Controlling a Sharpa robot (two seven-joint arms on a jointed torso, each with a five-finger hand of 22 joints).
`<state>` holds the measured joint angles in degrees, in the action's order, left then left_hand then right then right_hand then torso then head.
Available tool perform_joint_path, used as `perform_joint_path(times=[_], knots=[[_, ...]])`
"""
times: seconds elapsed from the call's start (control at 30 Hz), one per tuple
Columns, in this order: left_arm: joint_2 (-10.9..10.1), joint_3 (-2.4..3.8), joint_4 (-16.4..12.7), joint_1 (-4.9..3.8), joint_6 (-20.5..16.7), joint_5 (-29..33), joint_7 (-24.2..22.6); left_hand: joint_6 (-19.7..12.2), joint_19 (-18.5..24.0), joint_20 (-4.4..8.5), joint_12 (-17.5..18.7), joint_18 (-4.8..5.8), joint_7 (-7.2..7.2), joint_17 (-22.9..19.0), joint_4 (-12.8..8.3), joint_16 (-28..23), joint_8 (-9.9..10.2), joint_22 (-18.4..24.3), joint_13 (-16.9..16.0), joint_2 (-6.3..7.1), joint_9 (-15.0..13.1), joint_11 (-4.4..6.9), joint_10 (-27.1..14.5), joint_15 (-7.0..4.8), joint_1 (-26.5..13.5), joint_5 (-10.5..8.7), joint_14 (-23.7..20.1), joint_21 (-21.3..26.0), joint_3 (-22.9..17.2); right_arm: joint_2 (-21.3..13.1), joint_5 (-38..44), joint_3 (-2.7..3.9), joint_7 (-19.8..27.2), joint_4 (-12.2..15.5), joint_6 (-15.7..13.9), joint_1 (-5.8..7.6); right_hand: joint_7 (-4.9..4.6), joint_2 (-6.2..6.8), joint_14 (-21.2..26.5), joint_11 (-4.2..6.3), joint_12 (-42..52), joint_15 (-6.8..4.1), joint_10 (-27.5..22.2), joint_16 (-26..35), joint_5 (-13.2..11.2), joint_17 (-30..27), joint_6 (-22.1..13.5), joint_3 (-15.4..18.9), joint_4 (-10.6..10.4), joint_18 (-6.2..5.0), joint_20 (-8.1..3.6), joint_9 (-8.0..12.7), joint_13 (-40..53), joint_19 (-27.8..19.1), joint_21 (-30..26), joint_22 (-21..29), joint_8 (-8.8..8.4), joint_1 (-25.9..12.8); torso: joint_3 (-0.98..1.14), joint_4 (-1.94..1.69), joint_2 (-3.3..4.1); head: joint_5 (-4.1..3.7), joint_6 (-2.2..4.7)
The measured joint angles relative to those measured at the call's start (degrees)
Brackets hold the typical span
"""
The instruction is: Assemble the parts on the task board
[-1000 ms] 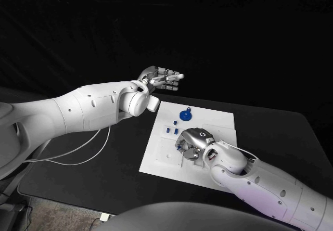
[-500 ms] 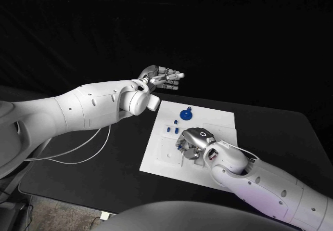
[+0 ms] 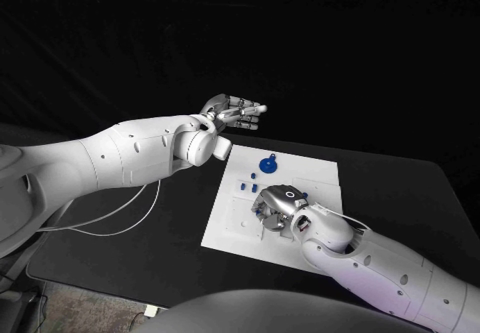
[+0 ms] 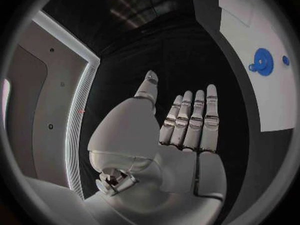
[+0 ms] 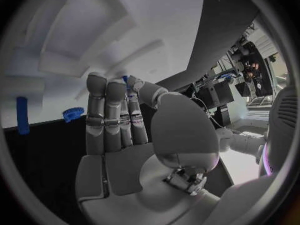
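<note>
While the left hand [image 3: 232, 113] is hanging above the far left corner of the task board [image 3: 222, 232], just as it was a second ago, the right hand [image 3: 277, 206] is shifting slightly leftward over the board's middle, its arm following. That small creep suggests it is working a piece into a seat there rather than carrying anything across. In the right wrist view the right hand [image 5: 122, 122] is showing its fingers side by side and curled toward the thumb, with a small blue part [image 5: 125, 79] peeking at the fingertips [image 5: 135, 83]; it is apparently pinching that part against the thumb, though the contact itself is half hidden. The left hand [image 4: 175, 135] is holding nothing, its fingers extended and close together, palm bare. The blue gear [image 3: 267, 165] is lying near the board's far edge, unmoved, and a few small blue pegs [image 3: 248, 186] are sitting just left of the right hand, also unmoved; most of the assembly is therefore probably still waiting. In the right wrist view the same gear [image 5: 73, 113] and an upright blue peg [image 5: 22, 115] are lying near the board's edge. The board is resting flat on the black table [image 3: 130, 257], a white cable [image 3: 120, 222] is trailing across it beneath the left arm, and darkness is surrounding the scene
</note>
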<state>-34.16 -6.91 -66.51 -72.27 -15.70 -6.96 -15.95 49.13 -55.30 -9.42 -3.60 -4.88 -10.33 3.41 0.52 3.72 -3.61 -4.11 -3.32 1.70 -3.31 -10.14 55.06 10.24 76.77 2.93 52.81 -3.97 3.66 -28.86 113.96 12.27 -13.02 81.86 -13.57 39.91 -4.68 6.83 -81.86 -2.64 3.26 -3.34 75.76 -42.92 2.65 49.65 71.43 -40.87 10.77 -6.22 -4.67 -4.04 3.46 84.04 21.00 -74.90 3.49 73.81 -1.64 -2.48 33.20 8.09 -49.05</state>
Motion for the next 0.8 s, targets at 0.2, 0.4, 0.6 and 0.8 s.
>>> perform_joint_path(times=[0.2, 0.4, 0.6, 0.8], knots=[[0.1, 0.0, 0.1, 0.0, 0.1, 0.0, 0.1, 0.0, 0.0, 0.0, 0.0, 0.0, 0.02, 0.0, 0.0, 0.0, 0.0, 0.0, 0.0, 0.0, 0.0, 0.0, 0.0, 0.0, 0.0, 0.0, 0.0, 0.0, 0.0, 0.3, 0.4, -0.46, -0.2, -0.2, -0.4, 0.13, 0.04, 0.0, 0.0, 0.01, 0.0, 0.0, 0.0, 0.0, 0.0, 0.0, -0.1, 0.0, 0.0, 0.0, 0.08, 0.0, 0.0, 0.1, 0.0, 0.0, 0.0, 0.0, -0.02, -0.01, -0.01, -0.04, -0.14], [0.2, 0.0, 0.1, 0.0, 0.2, 0.0, 0.2, -0.3, 0.0, 0.0, 0.0, 0.0, 0.19, 0.0, 0.0, 0.0, 0.0, 0.0, 0.0, 0.0, 0.0, -0.09, -0.1, 0.01, 0.0, 0.0, -0.1, 0.0, 0.0, 0.4, 0.6, -0.77, -0.4, -0.4, -0.7, 0.17, -0.64, 0.58, 0.0, 0.46, -0.1, 0.01, -0.8, 0.0, 0.0, -0.1, -1.7, 1.3, 0.3, -0.01, 0.09, 0.1, 0.0, 0.1, -0.6, 0.1, 0.0, -0.6, -0.01, 0.01, -0.01, -0.01, -0.26], [0.2, 0.0, 0.2, 0.0, 0.3, 0.0, 0.3, -0.4, 0.0, 0.0, 0.0, -0.01, 0.01, 0.0, 0.0, -0.2, 0.0, 0.0, 0.0, 0.0, 0.0, -0.2, -0.2, 0.02, 0.0, 0.0, -0.4, 0.0, 0.0, 0.3, 0.2, -1.12, -0.3, -0.4, -1.4, 0.0, -1.05, 4.14, 0.7, -2.38, 0.6, 1.92, -11.7, 0.4, 1.1, -1.3, -6.9, 10.5, 0.3, -2.55, 1.9, 0.3, 0.0, 0.0, -5.1, 2.5, 0.32, -2.1, 0.02, 0.03, -0.03, 0.03, -0.28], [0.1, 0.0, 0.1, 0.0, 0.5, 0.0, 0.4, -0.4, 0.0, 0.0, 0.0, -0.01, 0.01, 0.0, 0.4, -0.2, 0.0, 0.0, 0.0, 0.0, 0.0, -0.2, -0.2, 0.02, 0.0, 0.0, -0.4, 0.0, 0.0, -0.6, -0.5, -1.19, -0.3, 0.2, -2.8, -0.12, 0.08, 4.93, 1.3, -3.92, 0.7, 3.16, -17.4, 0.5, 2.5, -4.0, -9.5, 21.4, -2.1, -3.64, 3.15, 0.3, -0.1, 0.1, -7.3, 5.5, 0.32, 2.1, 0.08, 0.04, -0.02, -0.01, -0.15]])
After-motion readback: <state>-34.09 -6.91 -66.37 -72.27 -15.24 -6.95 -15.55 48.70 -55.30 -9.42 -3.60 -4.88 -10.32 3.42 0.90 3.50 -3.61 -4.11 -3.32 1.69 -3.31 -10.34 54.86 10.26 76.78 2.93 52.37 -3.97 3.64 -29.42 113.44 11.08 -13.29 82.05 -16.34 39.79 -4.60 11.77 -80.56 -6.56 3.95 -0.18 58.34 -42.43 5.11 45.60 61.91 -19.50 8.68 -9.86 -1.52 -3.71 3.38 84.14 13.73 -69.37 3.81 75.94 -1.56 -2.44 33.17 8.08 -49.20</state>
